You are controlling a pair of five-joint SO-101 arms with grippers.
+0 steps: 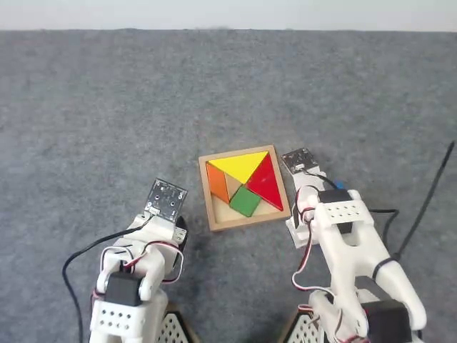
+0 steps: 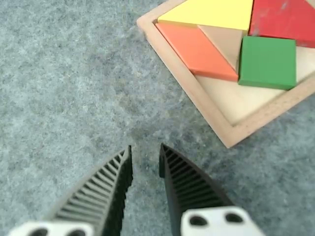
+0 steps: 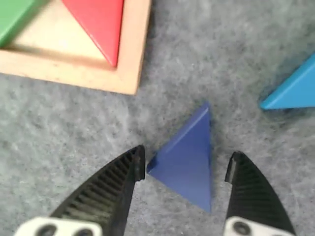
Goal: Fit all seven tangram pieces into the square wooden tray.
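Right gripper (image 3: 187,152) jaws spread wide, straddling dark blue triangle (image 3: 189,162), which lies flat on grey mat (image 3: 59,128) just off wooden tray (image 3: 133,73) corner. Light blue piece (image 3: 295,91) nearby, also on mat. Left gripper (image 2: 146,147) jaws barely parted, nothing between, over mat beside tray. Tray holds yellow triangle (image 1: 239,166), red triangle (image 1: 268,182), orange parallelogram (image 1: 216,182), green square (image 1: 245,201); part of its floor is bare.

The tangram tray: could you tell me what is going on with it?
The wooden tray holds a yellow triangle, red triangle, orange parallelogram and green square. The right gripper is open around a dark blue triangle on the carpet beside the tray; a light blue piece lies nearby. The left gripper hovers empty, slightly open, by the tray.
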